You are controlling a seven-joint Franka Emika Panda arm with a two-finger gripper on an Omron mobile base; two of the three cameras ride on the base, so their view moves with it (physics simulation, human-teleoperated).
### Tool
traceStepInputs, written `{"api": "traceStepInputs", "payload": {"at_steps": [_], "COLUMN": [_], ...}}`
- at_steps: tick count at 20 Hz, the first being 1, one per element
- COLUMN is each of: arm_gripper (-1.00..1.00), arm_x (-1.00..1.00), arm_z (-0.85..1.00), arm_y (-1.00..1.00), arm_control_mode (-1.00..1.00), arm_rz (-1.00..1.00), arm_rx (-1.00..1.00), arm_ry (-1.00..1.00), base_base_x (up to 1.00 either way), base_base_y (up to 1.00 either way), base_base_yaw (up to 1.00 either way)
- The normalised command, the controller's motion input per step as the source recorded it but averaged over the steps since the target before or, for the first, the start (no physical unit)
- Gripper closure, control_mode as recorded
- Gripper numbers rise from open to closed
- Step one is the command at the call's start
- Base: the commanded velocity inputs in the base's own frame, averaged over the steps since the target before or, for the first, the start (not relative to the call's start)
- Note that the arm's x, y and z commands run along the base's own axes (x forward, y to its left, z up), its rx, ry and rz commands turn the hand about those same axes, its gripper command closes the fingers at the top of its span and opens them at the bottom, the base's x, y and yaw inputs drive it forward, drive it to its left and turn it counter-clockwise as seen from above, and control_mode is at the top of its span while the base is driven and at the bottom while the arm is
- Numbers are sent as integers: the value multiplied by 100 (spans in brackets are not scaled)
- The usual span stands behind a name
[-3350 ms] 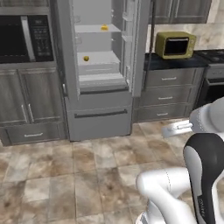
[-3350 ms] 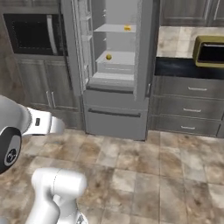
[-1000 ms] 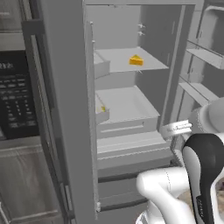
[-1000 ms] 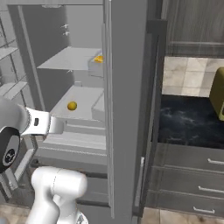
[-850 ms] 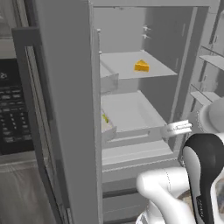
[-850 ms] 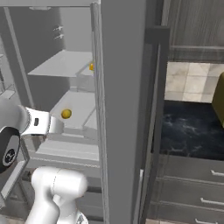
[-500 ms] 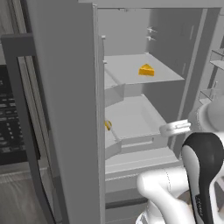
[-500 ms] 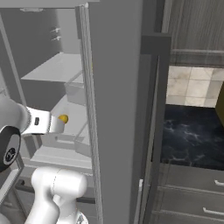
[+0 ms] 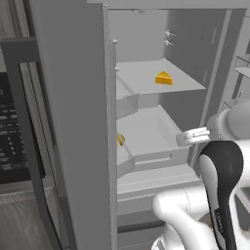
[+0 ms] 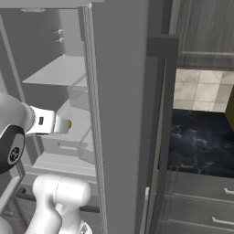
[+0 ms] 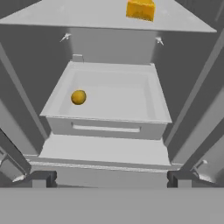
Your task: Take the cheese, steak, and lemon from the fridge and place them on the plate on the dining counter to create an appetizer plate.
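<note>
**Robot arm facing an open fridge**

The fridge (image 9: 73,122) stands open. The cheese (image 11: 141,9) sits on an upper shelf (image 9: 156,80). The lemon (image 11: 78,97) lies in the tray (image 11: 109,116) below, toward its left side. The gripper (image 11: 109,178) hangs in front of the tray, fingers spread wide apart, holding nothing.

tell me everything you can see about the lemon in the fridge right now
The lemon is a small, round, plain yellow-orange ball with a smooth, matte look. It lies alone in the open pale grey drawer of the fridge, on the drawer floor towards its left side in the hand view, near the left wall, though contact cannot be told. It sits on the level below the shelf that carries the cheese. From the left base view just a sliver of it shows past the door edge. Nothing grips it.
</note>
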Motion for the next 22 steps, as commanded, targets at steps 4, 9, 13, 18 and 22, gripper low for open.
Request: {"api": "traceStepInputs", "payload": {"at_steps": [4, 9, 13, 18, 22], "arm_gripper": [-100, -100, -100, -100, -100], "arm_x": [31, 58, 78, 75, 71], "arm_z": [39, 40, 3, 0, 0], "arm_y": [0, 0, -13, -16, -10], "arm_control_mode": [-100, -100, -100, -100, -100], "arm_rz": [-7, -7, -2, 0, 0], "arm_rx": [0, 0, 0, 2, 2], "arm_ry": [-1, -2, -4, -9, -2], "base_base_x": [0, 0, 0, 0, 0], "base_base_y": [0, 0, 0, 0, 0], "base_base_yaw": [0, 0, 0, 0, 0]}}
